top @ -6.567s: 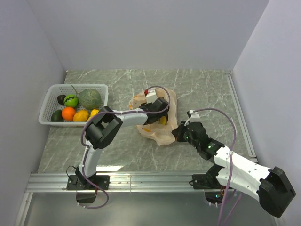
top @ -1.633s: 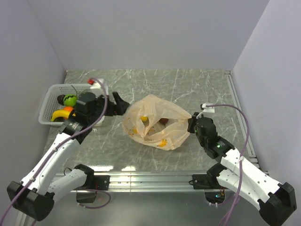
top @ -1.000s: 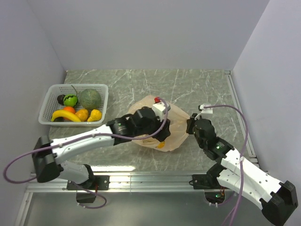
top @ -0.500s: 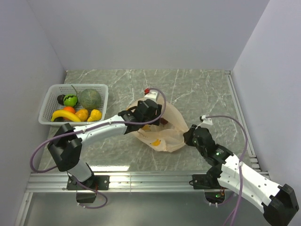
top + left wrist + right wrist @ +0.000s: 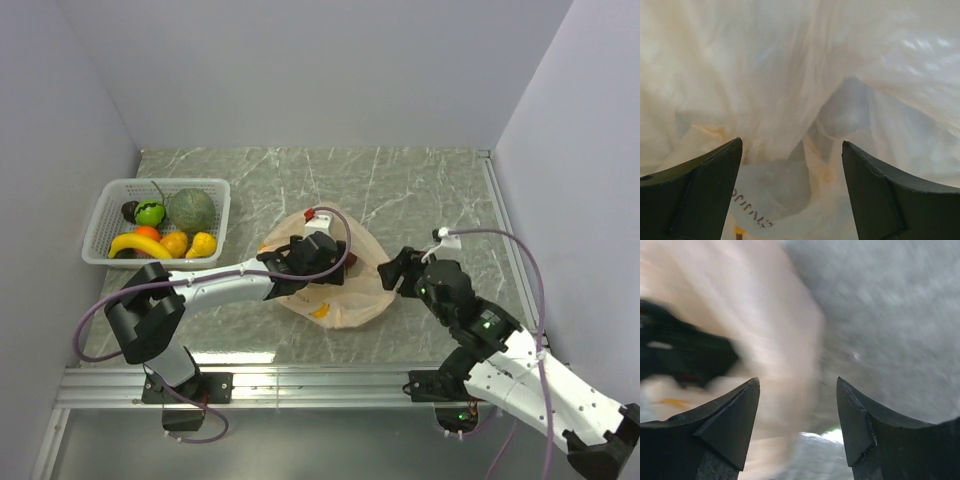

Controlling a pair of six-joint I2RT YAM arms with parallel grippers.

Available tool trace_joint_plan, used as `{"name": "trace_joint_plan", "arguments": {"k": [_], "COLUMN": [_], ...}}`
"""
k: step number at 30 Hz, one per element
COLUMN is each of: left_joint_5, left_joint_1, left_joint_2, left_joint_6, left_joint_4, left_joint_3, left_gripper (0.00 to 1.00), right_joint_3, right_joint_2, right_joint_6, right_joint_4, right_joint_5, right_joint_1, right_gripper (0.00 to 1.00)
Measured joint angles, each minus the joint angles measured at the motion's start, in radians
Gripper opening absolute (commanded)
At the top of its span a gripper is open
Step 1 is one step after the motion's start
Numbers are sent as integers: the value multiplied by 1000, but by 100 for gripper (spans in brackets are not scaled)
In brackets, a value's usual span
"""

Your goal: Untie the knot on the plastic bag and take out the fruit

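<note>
Eight pieces sit in a white basket (image 5: 185,182) at the far left of the marble table (image 5: 430,190): one curved banana (image 5: 140,245), one orange (image 5: 147,233), two plump yellow fruits (image 5: 176,243) side by side, two small dark fruits (image 5: 130,211), one bright green round fruit (image 5: 151,213) and one large grey-green melon (image 5: 191,209). Two arms meet at the single pale-orange plastic bag (image 5: 350,300), which lies crumpled at mid-table. The left arm reaches across from the basket side, and the left gripper (image 5: 791,146) is sunk among the bag's folds. Its wrist camera shows two dark fingers (image 5: 700,185) spread wide, with only film ahead and nothing clamped. One fruit shows through the film: one dark red piece, further right than the yellow-orange banana printed near the front edge. Just beside the bag's right edge is the right gripper (image 5: 393,268), its two prongs (image 5: 730,415) likewise parted and holding nothing in a blurred wrist view; whether it touches the film cannot be told
</note>
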Motion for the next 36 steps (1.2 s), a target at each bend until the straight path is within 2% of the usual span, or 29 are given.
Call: {"name": "trace_joint_plan", "arguments": {"k": [5,10,13,19,24,31,36], "left_joint_5": [-21,-42,-61,-102,-108,-86,-13], "left_joint_1": [-10,-9,-9,18,79,204,235], "left_joint_2": [-18,-18,-18,-18,-14,-14,-33], "left_joint_6": [-87,-179,-220,-266,-290,-320,-257], "left_joint_4": [17,33,40,61,87,156,188], "left_joint_3": [-4,-4,-4,-11,-40,-93,-93], "left_gripper": [81,77,75,74,75,77,91], "right_joint_3": [191,229,172,-74,-197,-216,-224], "right_joint_2": [56,111,150,314,411,346,306], "right_joint_6": [-35,-66,-77,-60,-19,28,40], "right_joint_4": [5,41,140,327,313,283,263], "right_joint_5": [24,3,-54,-156,-170,-111,-77], "right_joint_1": [108,149,150,146,113,89,81], "right_gripper": [70,65,60,54,46,43,43]}}
